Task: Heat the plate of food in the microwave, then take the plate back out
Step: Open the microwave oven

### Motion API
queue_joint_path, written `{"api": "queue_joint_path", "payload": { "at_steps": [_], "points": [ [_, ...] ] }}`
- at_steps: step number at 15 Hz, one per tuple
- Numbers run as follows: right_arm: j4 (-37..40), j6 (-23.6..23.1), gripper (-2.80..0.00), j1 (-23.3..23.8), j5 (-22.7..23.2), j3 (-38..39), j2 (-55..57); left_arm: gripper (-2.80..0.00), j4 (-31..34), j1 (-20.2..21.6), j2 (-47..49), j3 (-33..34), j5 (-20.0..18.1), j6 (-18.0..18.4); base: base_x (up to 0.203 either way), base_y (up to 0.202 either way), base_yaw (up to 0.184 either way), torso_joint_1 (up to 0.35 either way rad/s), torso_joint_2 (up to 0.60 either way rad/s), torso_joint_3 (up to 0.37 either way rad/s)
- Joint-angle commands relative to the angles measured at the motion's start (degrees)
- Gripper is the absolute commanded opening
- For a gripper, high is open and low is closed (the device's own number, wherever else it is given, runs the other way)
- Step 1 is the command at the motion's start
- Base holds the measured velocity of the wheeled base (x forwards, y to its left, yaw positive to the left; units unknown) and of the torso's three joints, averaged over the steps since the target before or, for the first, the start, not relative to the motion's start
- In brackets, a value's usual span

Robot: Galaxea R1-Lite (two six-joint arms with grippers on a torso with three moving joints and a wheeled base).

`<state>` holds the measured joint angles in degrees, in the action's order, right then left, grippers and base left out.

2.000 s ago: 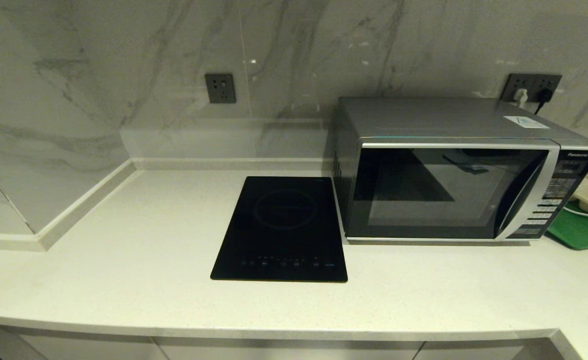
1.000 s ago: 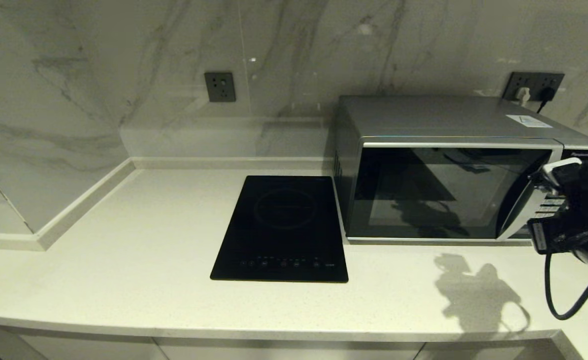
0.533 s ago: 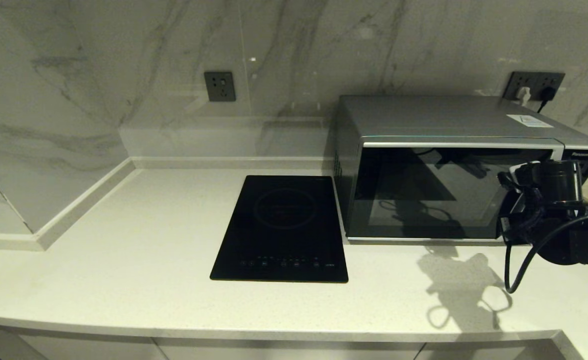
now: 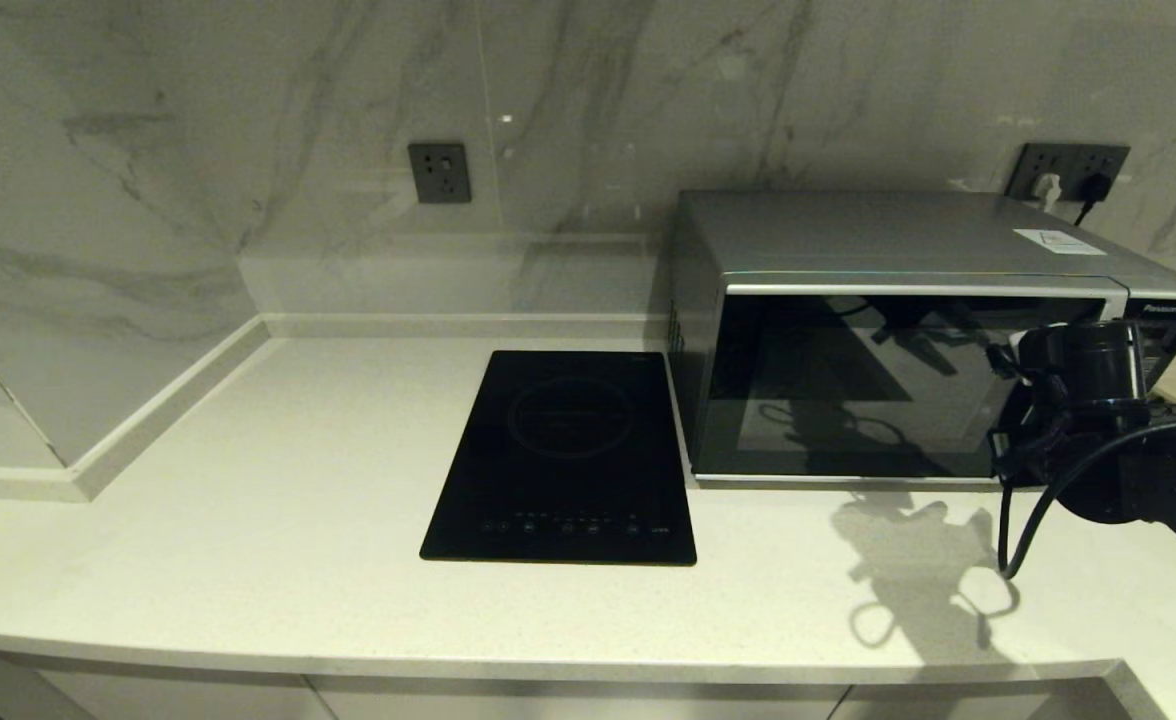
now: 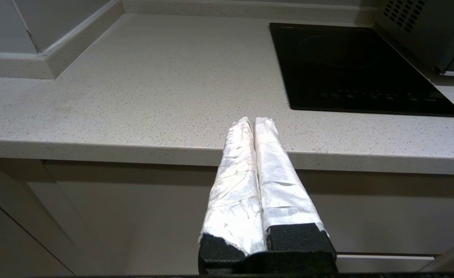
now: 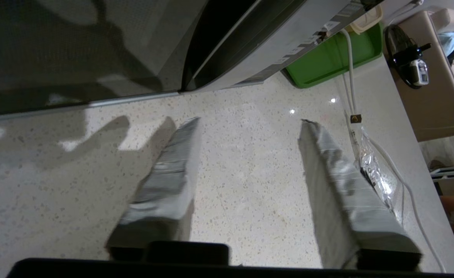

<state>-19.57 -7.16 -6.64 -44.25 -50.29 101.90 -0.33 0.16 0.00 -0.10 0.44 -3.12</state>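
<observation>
The silver microwave [image 4: 878, 380] stands at the right of the counter with its dark glass door shut. The plate of food is out of view. My right arm [image 4: 1098, 420] hangs in front of the microwave's right end, covering the lower handle strip and the button panel. In the right wrist view my right gripper [image 6: 250, 120] is open with nothing between its fingers, above bare counter just before the door's lower edge [image 6: 95, 102]. My left gripper [image 5: 253, 120] is shut and empty, held still above counter height, in front of the counter's front edge.
A flat black induction hob [image 4: 568, 450] lies left of the microwave. A green tray [image 6: 327, 58] and a white cable [image 6: 349, 77] sit to the microwave's right. Wall sockets [image 4: 440, 174] are on the marble backsplash. Pale counter [image 5: 134, 85] stretches left of the hob.
My right arm has come into view from the right and shifted left and down in front of the microwave's right end. The door has stayed shut.
</observation>
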Motion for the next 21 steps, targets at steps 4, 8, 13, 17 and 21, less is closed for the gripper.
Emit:
{"api": "queue_joint_path", "payload": {
  "at_steps": [4,8,13,17,21],
  "points": [
    [-0.04,2.33,0.0,0.05,-3.49,-3.45,1.79,-2.8,-0.02,0.02,0.0,0.01,0.0,-0.05,0.0,0.0,0.0,0.0,0.0,0.0],
    [0.05,5.77,0.0,0.05,-5.35,-4.2,2.34,-2.8,-0.02,0.02,0.0,0.01,0.0,-0.05,0.0,0.0,0.0,0.0,0.0,0.0],
    [-0.03,8.94,0.0,0.05,-5.49,-5.4,3.24,-2.8,-0.02,0.02,0.0,0.01,0.0,-0.05,0.0,0.0,0.0,0.0,0.0,0.0],
    [-0.03,12.25,0.0,0.17,-5.49,-6.79,5.68,-2.8,-0.02,0.02,0.0,0.01,0.0,-0.05,0.0,0.0,0.0,0.0,0.0,0.0],
    [-0.03,14.09,0.0,1.88,-5.45,-9.41,6.92,-2.8,-0.02,0.02,0.0,0.01,0.0,-0.05,0.0,0.0,0.0,0.0,0.0,0.0]
  ]
}}
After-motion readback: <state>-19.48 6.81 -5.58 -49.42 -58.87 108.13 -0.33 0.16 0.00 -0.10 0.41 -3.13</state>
